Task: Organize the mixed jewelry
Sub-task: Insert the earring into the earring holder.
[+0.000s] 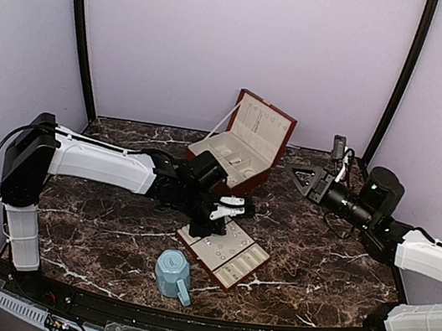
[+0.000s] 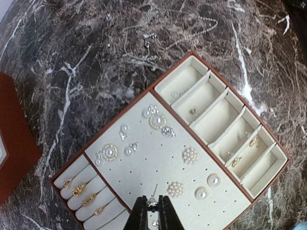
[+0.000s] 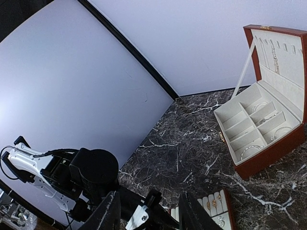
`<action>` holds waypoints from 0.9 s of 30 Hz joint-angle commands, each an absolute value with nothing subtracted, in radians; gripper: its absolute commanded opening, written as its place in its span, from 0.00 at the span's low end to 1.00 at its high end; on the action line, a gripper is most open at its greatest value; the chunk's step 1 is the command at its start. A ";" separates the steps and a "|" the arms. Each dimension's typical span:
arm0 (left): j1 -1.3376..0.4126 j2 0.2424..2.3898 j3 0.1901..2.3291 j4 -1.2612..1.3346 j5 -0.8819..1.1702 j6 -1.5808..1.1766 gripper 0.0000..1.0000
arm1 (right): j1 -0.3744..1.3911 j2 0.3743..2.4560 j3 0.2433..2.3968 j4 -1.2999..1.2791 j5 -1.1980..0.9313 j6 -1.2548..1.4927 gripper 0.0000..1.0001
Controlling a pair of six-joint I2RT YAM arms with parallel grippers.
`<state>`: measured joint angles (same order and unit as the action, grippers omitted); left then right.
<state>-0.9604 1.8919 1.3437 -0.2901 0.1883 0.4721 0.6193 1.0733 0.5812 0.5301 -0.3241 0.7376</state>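
Observation:
My left gripper (image 2: 153, 205) hovers low over the flat brown tray (image 2: 144, 165) and is shut on a tiny silvery stud earring (image 2: 154, 199), whose pin points away from the jaws. The tray's cream pad holds several pearl and crystal studs (image 2: 190, 155). Gold rings (image 2: 80, 189) sit in its roll slots, and small pieces lie in its side compartments. A thin silvery chain (image 2: 192, 29) lies loose on the marble beyond the tray. My right gripper (image 1: 304, 179) hangs open and empty above the table's right side, away from the jewelry. Seen from above, the left gripper (image 1: 227, 210) is over the tray (image 1: 224, 251).
An open brown jewelry box (image 1: 246, 140) stands at the back centre, with silvery hoops (image 3: 252, 151) in its compartments. A light-blue mug (image 1: 173, 275) lies near the front edge, left of the tray. Purple walls close in the marble table.

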 commanded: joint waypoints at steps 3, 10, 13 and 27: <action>-0.975 1.916 1.384 -0.386 0.096 0.574 0.02 | 0.611 1.065 0.563 0.564 -0.315 0.736 0.42; -0.981 1.924 1.399 -0.447 0.060 0.609 0.02 | 0.610 1.090 0.570 0.568 -0.323 0.739 0.42; -0.988 1.936 1.420 -0.481 0.049 0.612 0.02 | 0.611 1.100 0.574 0.573 -0.329 0.741 0.42; -1.001 1.974 1.451 -0.519 -0.053 0.655 0.03 | 0.611 1.120 0.581 0.574 -0.342 0.745 0.42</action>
